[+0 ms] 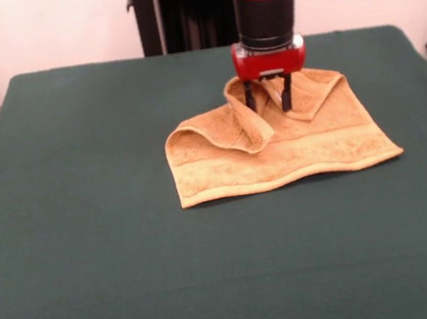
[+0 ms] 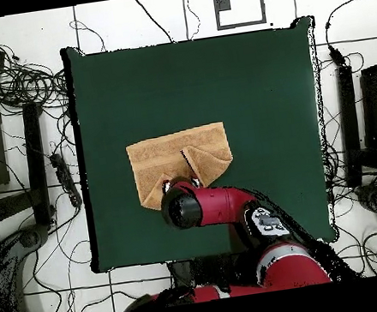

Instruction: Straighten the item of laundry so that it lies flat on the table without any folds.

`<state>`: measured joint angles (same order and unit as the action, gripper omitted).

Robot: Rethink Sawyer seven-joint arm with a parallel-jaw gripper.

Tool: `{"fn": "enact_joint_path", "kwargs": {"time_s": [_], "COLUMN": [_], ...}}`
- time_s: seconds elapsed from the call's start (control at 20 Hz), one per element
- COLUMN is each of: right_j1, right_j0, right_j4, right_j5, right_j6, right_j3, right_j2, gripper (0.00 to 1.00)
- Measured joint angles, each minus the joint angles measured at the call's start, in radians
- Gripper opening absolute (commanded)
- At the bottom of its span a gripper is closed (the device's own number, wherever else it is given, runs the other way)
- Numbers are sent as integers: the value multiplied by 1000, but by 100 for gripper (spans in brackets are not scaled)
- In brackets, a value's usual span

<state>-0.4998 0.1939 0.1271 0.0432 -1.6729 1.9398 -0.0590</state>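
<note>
The orange-tan towel (image 1: 276, 155) lies at the middle of the dark green table (image 1: 88, 223). Its near edge with a woven band lies flat. Its far part is crumpled and folded over toward the front, with a raised ridge at the left and a turned-over flap at the right. My gripper (image 1: 269, 106) hangs straight down over the far folded part. Its black fingers (image 1: 250, 96) stand apart, open, with their tips at the cloth. In the overhead view the towel (image 2: 166, 157) shows partly, and the arm's wrist (image 2: 182, 207) hides its edge nearest the robot's base and the fingers.
The table (image 2: 250, 76) has bare green cloth on all sides of the towel. The black pedestal (image 1: 179, 14) stands behind the far edge. Cables and equipment (image 2: 17, 83) lie on the floor around the table.
</note>
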Motion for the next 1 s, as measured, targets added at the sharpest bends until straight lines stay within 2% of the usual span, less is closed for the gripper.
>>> {"fn": "enact_joint_path", "kwargs": {"time_s": [0.35,0.65,1.0], "right_j1": [-9,-123,-217], "right_j0": [-21,-94,-139], "right_j4": [0,-6,-38], "right_j5": [-28,-35,-34], "right_j6": [0,0,0], "right_j3": [18,130,224], "right_j2": [18,73,93], "gripper": [100,100,100]}}
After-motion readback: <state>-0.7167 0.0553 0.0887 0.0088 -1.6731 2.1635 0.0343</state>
